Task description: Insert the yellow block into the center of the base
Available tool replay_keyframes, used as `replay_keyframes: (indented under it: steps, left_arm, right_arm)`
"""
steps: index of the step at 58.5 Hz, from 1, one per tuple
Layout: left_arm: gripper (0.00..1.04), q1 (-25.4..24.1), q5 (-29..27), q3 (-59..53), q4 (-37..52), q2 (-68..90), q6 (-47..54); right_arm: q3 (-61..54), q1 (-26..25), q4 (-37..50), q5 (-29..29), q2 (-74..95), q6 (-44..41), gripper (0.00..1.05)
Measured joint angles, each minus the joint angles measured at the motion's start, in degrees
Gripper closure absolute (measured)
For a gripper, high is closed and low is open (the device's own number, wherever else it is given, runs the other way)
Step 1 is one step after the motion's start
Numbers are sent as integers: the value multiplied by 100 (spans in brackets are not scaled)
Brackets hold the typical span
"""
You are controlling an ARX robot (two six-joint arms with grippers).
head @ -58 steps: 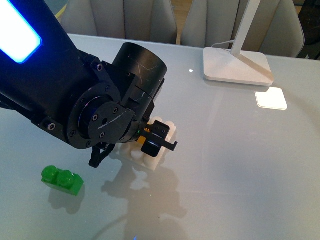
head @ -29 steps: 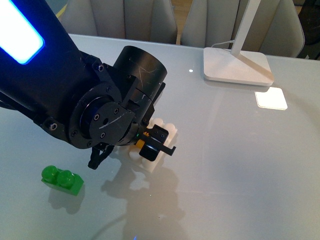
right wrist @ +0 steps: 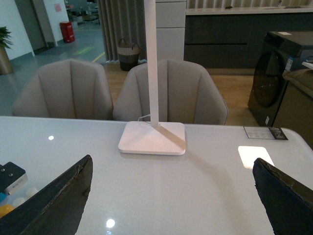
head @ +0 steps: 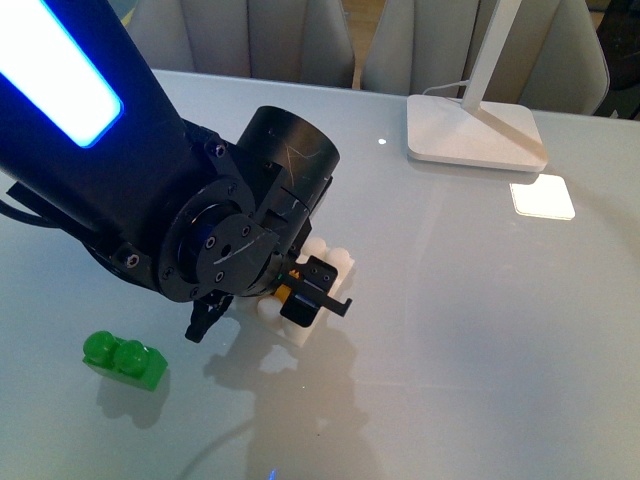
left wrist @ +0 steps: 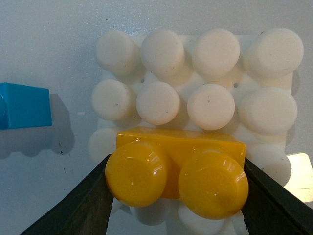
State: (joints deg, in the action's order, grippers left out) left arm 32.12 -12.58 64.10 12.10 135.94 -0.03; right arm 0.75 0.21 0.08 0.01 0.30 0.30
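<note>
The yellow block (left wrist: 176, 174), a two-stud brick, is held at its two ends by my left gripper (left wrist: 176, 196), which is shut on it. It hangs over the white studded base (left wrist: 205, 105), covering the third row of studs; whether it touches them I cannot tell. In the front view my left gripper (head: 300, 290) is down over the base (head: 335, 262), with only a sliver of the yellow block (head: 284, 291) showing. My right gripper (right wrist: 171, 196) is open, nothing between its fingers, high above the table and away from the base.
A green two-stud brick (head: 124, 360) lies front left. A blue brick (left wrist: 24, 105) sits beside the base. The white lamp foot (head: 470, 130) stands at the back right, with a bright light patch (head: 542, 197) on the table near it.
My left arm has shifted slightly forward and right, and the gripper with the yellow block sits a little lower over the base. The base and green brick have not moved.
</note>
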Motion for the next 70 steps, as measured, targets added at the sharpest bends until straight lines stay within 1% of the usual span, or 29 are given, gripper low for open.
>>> replay_keyframes:
  steps: [11, 40, 59, 60, 62, 63, 67, 68, 70]
  left_arm:
    - [42, 57, -98, 114, -85, 101, -144]
    - [42, 72, -109, 332, -319, 247, -219]
    - [42, 72, -107, 363, -308, 289, -256]
    - [41, 72, -105, 363, -306, 286, -264]
    - [34, 72, -98, 363, -293, 286, -264]
    - [28, 68, -61, 361, -275, 310, -258]
    - [15, 31, -72, 352, -262, 302, -280]
    - [10, 15, -74, 352, -262, 293, -278]
    - [6, -2, -72, 350, -262, 286, -278]
  right_arm:
    - [0, 0, 0, 0, 0, 0, 9]
    - [0, 0, 0, 0, 0, 0, 9]
    - [0, 0, 0, 0, 0, 0, 9]
    - [0, 0, 0, 0, 0, -2, 9]
    - [0, 0, 0, 0, 0, 0, 9]
    - [0, 0, 0, 0, 0, 0, 9]
    - [0, 0, 0, 0, 0, -2, 9]
    - [0, 0, 0, 7, 0, 0, 9]
    - [0, 0, 0, 4, 0, 0, 9]
